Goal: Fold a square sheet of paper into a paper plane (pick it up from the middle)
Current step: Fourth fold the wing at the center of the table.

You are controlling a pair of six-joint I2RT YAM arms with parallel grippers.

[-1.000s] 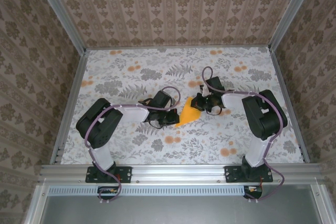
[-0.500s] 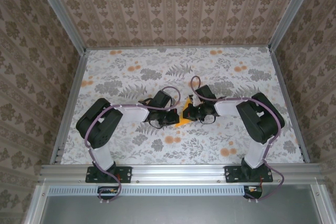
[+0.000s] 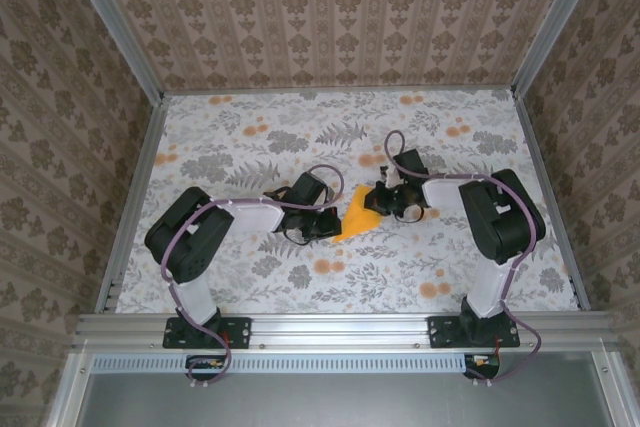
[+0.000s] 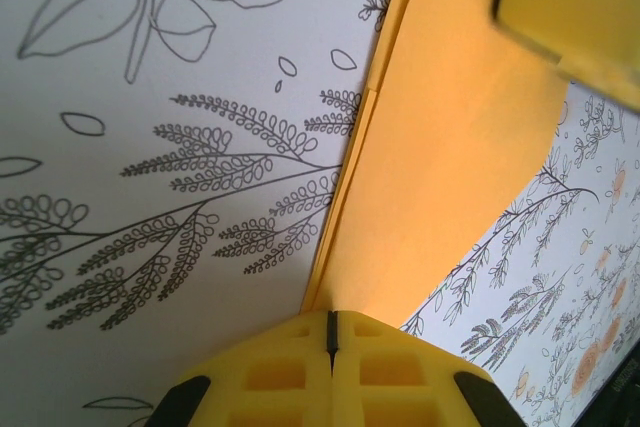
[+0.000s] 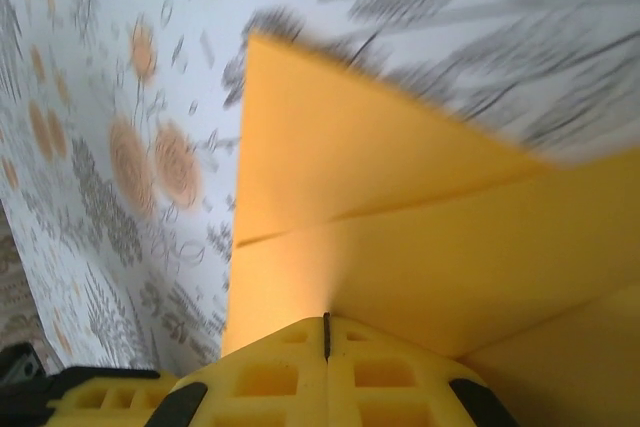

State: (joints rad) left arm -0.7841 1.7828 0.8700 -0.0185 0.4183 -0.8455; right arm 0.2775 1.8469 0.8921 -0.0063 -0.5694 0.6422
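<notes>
**Two shut pincers, one on each side of the square sheet of paper (image 3: 357,217)**

Already folded, it lies on the flowery cloth (image 3: 250,137), long side running far to near. My left pincer (image 3: 330,226), pressed together, sits at its near left corner. My right pincer (image 3: 378,205), pressed together too, sits at its far right edge. I cannot tell if either pinches it. Both are equally near, so they could bump.

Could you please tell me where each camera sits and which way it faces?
Top external: above and behind the arms, looking down on the floral cloth; both arms, left claw and right claw flanking the paper.
Left wrist: on that wrist, looking along its shut claw at paper and cloth.
Right wrist: on that wrist, looking past its shut claw at the paper's folds.
Shared: all see the paper.
</notes>
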